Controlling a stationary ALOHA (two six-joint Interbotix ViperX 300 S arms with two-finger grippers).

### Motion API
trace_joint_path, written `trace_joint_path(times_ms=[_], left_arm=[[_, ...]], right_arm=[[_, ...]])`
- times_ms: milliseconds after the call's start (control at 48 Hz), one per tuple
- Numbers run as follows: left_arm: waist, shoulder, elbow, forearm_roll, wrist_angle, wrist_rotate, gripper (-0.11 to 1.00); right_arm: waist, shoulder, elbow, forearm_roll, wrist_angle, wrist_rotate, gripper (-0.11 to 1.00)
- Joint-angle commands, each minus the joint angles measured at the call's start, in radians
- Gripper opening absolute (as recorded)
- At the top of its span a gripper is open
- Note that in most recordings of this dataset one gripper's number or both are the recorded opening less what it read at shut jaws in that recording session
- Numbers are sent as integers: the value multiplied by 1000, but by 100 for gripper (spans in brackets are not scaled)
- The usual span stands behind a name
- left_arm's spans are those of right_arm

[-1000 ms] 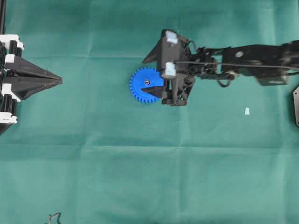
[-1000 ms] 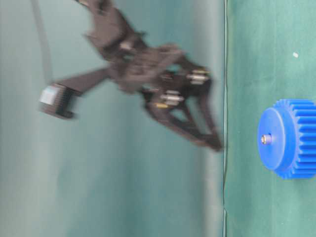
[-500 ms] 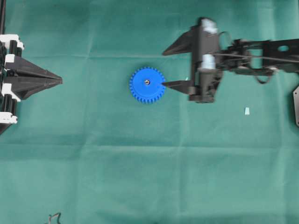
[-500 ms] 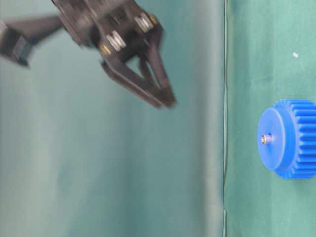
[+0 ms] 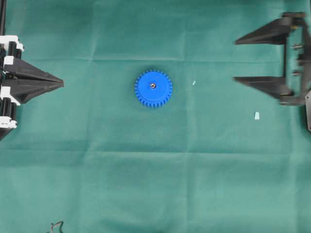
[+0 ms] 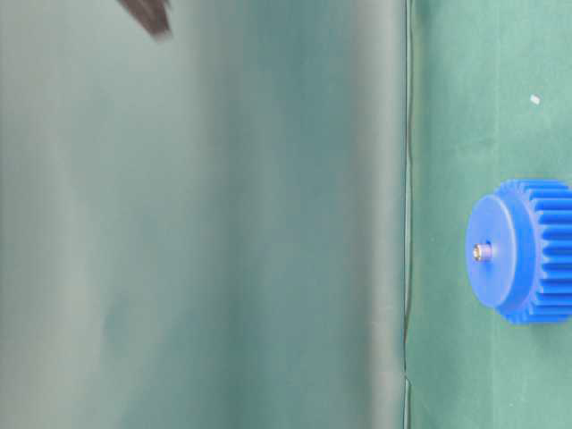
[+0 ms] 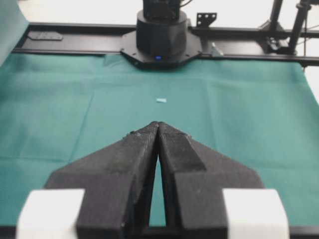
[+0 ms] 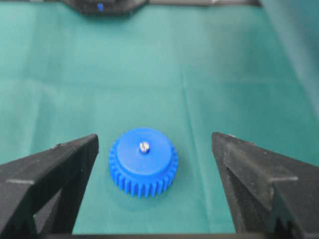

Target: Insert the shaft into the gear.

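Light is even and soft over the green cloth in the overhead view, with faint fold creases and only a slight shadow under the gear. In the table-level view the backdrop is hazy and a dark smear at the top edge is blurred. The right wrist view is soft, its claw fingers out of focus. The left wrist view blows out to white along its top edge.
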Motion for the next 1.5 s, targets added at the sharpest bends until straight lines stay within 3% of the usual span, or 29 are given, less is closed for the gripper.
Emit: trace_joint_path(times_ms=[0, 250, 1480], left_arm=[[2, 2, -32, 3, -5, 0, 0], [2, -5, -32, 2, -5, 0, 0], [2, -11, -32, 3, 11, 3, 0]], right_arm=[[-2, -75, 14, 0, 21, 0, 95], [-3, -179, 69, 0, 48, 0, 95], [-3, -167, 75, -2, 61, 0, 95]])
